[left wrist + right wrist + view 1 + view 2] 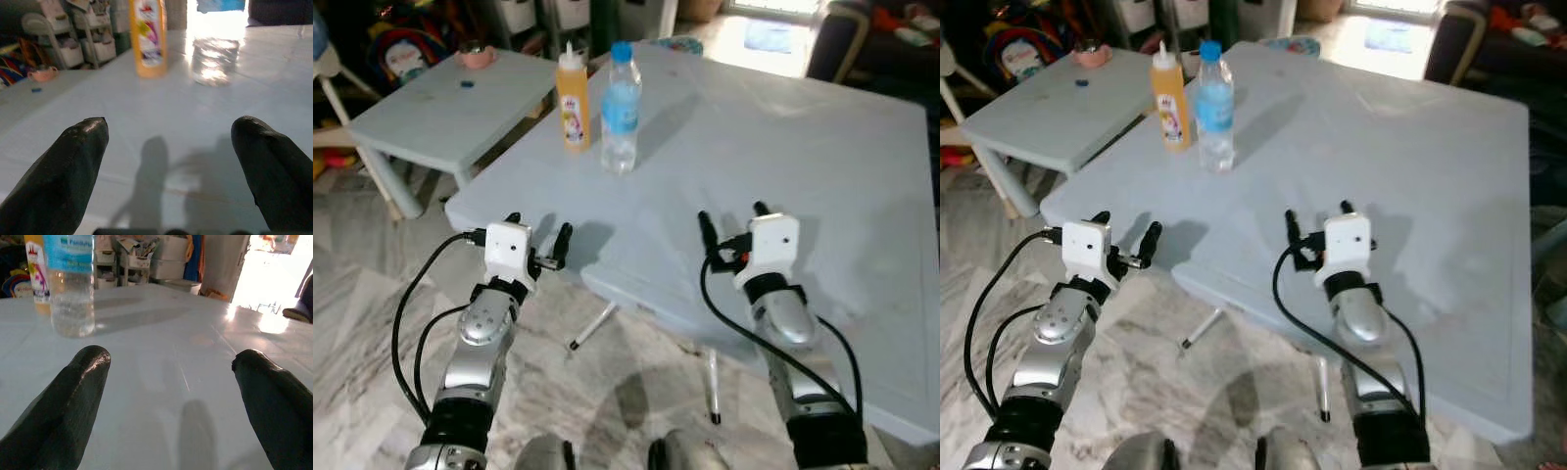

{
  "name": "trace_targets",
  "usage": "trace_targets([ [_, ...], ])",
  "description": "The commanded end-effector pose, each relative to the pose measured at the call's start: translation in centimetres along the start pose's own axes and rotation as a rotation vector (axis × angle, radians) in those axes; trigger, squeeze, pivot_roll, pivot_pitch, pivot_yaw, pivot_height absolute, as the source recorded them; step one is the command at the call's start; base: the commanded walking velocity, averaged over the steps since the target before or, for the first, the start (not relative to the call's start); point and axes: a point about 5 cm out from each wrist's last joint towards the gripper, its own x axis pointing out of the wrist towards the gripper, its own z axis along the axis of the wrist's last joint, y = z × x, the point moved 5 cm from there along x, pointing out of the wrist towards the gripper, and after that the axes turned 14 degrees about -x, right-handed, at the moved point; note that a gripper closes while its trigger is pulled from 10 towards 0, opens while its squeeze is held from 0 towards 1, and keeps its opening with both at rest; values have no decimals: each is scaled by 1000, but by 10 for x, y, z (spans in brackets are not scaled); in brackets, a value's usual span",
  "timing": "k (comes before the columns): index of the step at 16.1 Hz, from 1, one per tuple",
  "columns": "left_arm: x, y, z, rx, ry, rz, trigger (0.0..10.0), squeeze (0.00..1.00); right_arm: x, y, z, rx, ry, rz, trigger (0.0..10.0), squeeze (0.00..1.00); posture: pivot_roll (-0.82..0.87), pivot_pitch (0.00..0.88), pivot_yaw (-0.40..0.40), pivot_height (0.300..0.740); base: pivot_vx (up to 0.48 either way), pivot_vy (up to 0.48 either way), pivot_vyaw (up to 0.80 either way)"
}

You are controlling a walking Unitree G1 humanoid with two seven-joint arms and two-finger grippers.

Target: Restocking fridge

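Here, in the left eye view, an orange bottle [573, 101] and a water bottle [620, 108] stand just beside each other on the pale worktop [783, 147]. The left end effector [537, 238] hovers at its near edge, the right end effector [732, 221] over it. In the left wrist view, the fingers [63, 176] are spread, empty. In the right wrist view, the fingers [58, 406] are likewise spread, empty.

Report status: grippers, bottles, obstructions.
Left gripper open, empty, at table near edge. Right gripper open, empty, over table. Water bottle and orange sauce bottle upright, side by side ahead, ungrasped. Path clear.
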Motion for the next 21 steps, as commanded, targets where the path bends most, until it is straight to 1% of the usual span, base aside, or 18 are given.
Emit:
trace_targets([
  [1, -3, 14, 4, 16, -5, 27, 10000, 0, 2, 8, 7, 14, -25, 13, 10000, 0, -81, 81, -27, 740, 398, 270, 0],
  [5, -1, 14, 6, 11, -7, 33, 10000, 0, 2, 9, 8, 16, -26, 13, 10000, 0, -79, 84, -26, 740, 332, 345, 0],
  [9, -2, 6, 7, 12, -22, 12, 10000, 0, 4, 9, 8, 14, -28, 9, 10000, 0, -76, 85, -25, 740, 305, 355, 0],
  [11, -4, 5, 8, 14, -25, -6, 10000, 0, 5, 9, 9, 12, -29, 6, 10000, 0, -75, 86, -26, 740, 0, 0, 0],
  [14, -5, 12, 10, 23, -25, 3, 10000, 0, 3, 9, 4, 4, -15, -5, 10000, 0, -71, 89, -27, 740, 0, 0, 0],
  [16, -5, 12, 11, 24, -27, 7, 10000, 0, 1, 12, 2, 10, -7, -10, 10000, 0, -68, 88, -29, 740, 0, 0, 0],
  [17, -5, 12, 11, 23, -28, 6, 10000, 0, 3, 13, 8, 6, -21, -15, 10000, 0, -63, 88, -31, 740, 0, 0, 0],
  [18, -5, 10, 11, 20, -30, 5, 10000, 0, 9, 10, 23, 14, -64, -31, 10000, 0, -63, 87, -31, 740, 0, 0, 0],
  [20, -5, 9, 12, 17, -34, 5, 10000, 0, 18, -2, 43, 5, -120, -81, 10000, 0, -61, 87, -29, 740, 0, 0, 0],
  [21, -5, 10, 12, 16, -35, 5, 10000, 0, 22, -7, 54, -15, -155, -99, 10000, 0, -60, 86, -28, 740, 0, 0, 0],
])
